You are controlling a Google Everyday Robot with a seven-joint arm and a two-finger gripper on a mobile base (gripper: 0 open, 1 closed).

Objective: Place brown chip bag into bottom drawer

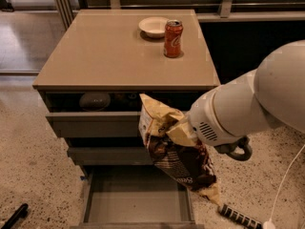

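A black bar-shaped object (14, 215) lies on the speckled floor at far left. The tan flat-topped counter (105, 51) carries a shallow white bowl (153, 26) and, just right of it, an upright red soda can (173, 38). Below, the grey top drawer (90, 123) stands ajar with a rounded grey item (94, 100) inside (too dim to identify). The shallow grey bottom drawer (136, 194) is pulled out and shows only its flat floor. The crinkly dark-brown chip bag (178, 159) hangs in the air before the drawer fronts, over the tray's right side. Its long axis slants from a cream crimped end at upper left down to lower right. The end effector (183, 133) on the white arm (248, 104) grips the bag's upper part.
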